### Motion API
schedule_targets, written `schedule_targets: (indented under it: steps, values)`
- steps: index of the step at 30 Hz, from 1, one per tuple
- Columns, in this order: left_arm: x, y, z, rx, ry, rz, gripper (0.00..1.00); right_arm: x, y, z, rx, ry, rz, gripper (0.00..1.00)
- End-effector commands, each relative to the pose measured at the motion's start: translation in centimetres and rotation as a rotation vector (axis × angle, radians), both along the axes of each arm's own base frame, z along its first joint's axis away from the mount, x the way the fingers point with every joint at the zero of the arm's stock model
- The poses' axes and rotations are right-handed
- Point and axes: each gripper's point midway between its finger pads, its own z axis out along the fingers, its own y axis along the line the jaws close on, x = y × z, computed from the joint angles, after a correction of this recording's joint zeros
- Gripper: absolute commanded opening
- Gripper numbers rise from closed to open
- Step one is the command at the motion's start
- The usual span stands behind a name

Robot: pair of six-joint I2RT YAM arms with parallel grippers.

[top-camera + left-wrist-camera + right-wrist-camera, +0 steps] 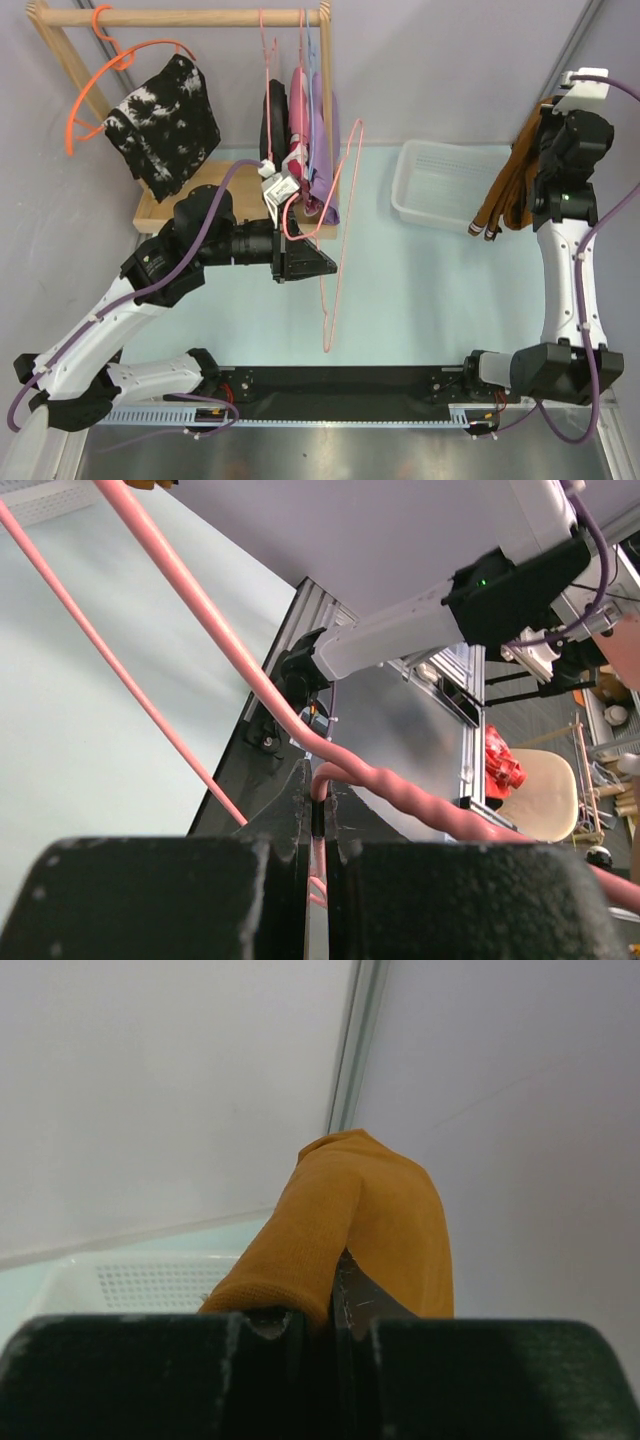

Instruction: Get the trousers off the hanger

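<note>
Just right of the white basket (403, 180), the rust-brown trousers (510, 185) hang folded from the right gripper (320, 1325), its jaws clamped on the cloth, while well left of that basket the thin pink hanger (205, 612) is pinched in the left gripper (320, 880).

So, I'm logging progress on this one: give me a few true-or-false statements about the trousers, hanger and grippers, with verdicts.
The right gripper is shut on the rust-brown trousers. True.
The trousers hang on the pink wire hanger. False: they are off it, in the right gripper.
The left gripper is shut on the pink wire hanger. True.
The trousers lie in the white basket. False: they dangle from the gripper near it.
</note>
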Motion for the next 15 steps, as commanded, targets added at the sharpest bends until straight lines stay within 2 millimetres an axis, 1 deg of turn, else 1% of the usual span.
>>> schedule_targets:
  steps: [1,3,4,5,6,7,8,9,10,12,13,14,15]
  values:
    - [-0.7,-0.2,0.3,-0.014,-0.062,-0.062,0.0,0.8,1.5,7.6,-0.162,-0.223,0.099,0.0]
    - [-0.6,-0.3,0.0,-0.006,-0.062,-0.07,0.0,2.2,1.5,6.5,-0.172,-0.196,0.111,0.0]
    - [-0.6,-0.5,-0.2,-0.002,-0.06,-0.078,0.0,3.5,1.9,5.6,-0.175,-0.185,0.139,0.0]
    - [-0.5,-0.5,-0.3,0.001,-0.061,-0.079,0.0,4.4,2.2,4.9,-0.175,-0.172,0.156,0.0]
    - [-0.5,-0.5,-0.4,0.005,-0.066,-0.081,0.0,5.4,3.5,4.3,-0.192,-0.156,0.189,0.0]
    - [-0.3,-0.6,-0.6,0.009,-0.07,-0.074,0.0,7.4,4.1,2.5,-0.203,-0.116,0.201,0.0]
    - [-0.2,-0.6,-0.5,0.008,-0.073,-0.071,0.0,8.5,4.9,1.4,-0.214,-0.09,0.217,0.0]
    - [-0.2,-0.5,-0.7,0.013,-0.081,-0.072,0.0,9.7,7.5,0.4,-0.226,-0.067,0.264,0.0]
    - [-0.1,-0.5,-0.7,0.017,-0.083,-0.067,0.0,11.7,8.4,-2.1,-0.262,0.006,0.259,0.0]
    - [0.2,-0.4,-0.8,0.025,-0.093,-0.053,0.0,13.2,11.1,-4.6,-0.298,0.063,0.295,0.0]
    - [0.3,-0.3,-0.8,0.029,-0.095,-0.046,0.0,13.7,13.7,-5.5,-0.322,0.073,0.337,0.0]
    - [0.3,-0.2,-0.9,0.033,-0.095,-0.041,0.0,14.7,14.9,-7.7,-0.331,0.115,0.364,0.0]
    - [0.4,-0.2,-1.0,0.038,-0.093,-0.04,0.0,15.1,15.8,-8.7,-0.338,0.133,0.382,0.0]
